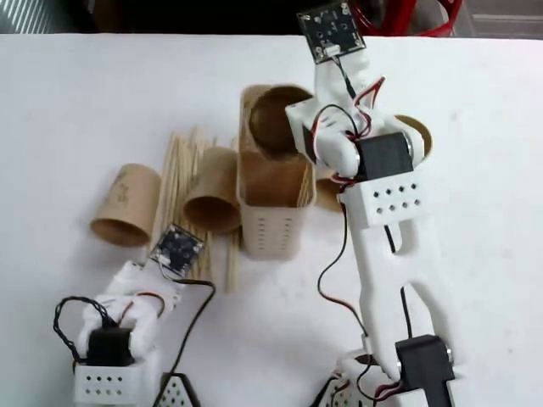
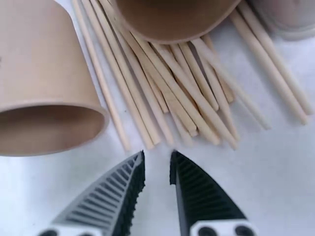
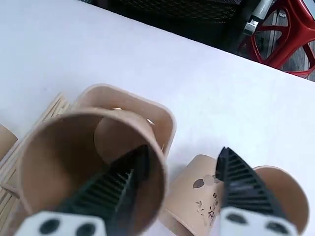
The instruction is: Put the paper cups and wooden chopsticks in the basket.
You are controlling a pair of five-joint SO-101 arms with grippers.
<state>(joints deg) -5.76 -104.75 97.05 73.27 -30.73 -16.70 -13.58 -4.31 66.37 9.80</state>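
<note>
The beige basket (image 1: 271, 222) stands at the table's middle, with one paper cup (image 1: 276, 127) leaning in its far end. My right gripper (image 3: 183, 150) is open over that cup (image 3: 64, 147): one finger is inside its mouth, the other outside its wall. Two cups (image 1: 127, 206) (image 1: 212, 193) lie on their sides left of the basket, across a spread of wooden chopsticks (image 1: 180, 165). My left gripper (image 2: 157, 157) is narrowly open and holds nothing, just short of the chopstick (image 2: 182, 93) ends, beside a cup (image 2: 44, 78).
Two more cups (image 3: 197, 196) (image 3: 285, 187) lie on the table right of the basket, partly under the right arm (image 1: 382, 195). A red chair (image 3: 290, 34) stands beyond the table's far edge. Open white tabletop lies at far left and right.
</note>
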